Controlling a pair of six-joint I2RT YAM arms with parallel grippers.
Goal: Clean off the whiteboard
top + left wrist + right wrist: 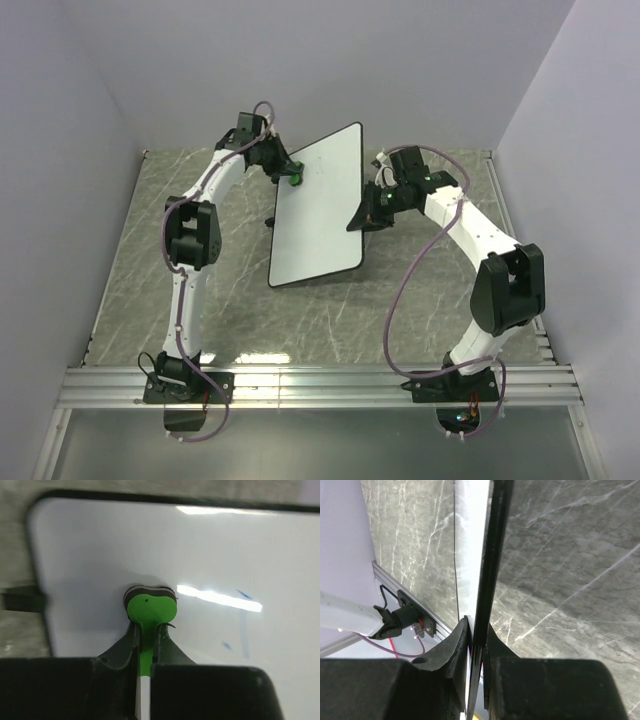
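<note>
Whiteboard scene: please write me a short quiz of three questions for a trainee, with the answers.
1. True or false: the right claw is shut on the rim of the large flat white whiteboard.
2. The left claw holds: A) a small green eraser block, B) a blue marker, C) nothing.
3. Fill in: faint ___ marks show on the board.
Key: 1 true; 2 A; 3 blue.

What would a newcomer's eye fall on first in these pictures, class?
The big whiteboard in the middle of the table, clamped at its right edge by the right end effector. Next, the green eraser pinched in the left end effector, pressed to the board near its far left corner. Faint blue marks show beside it.
</note>
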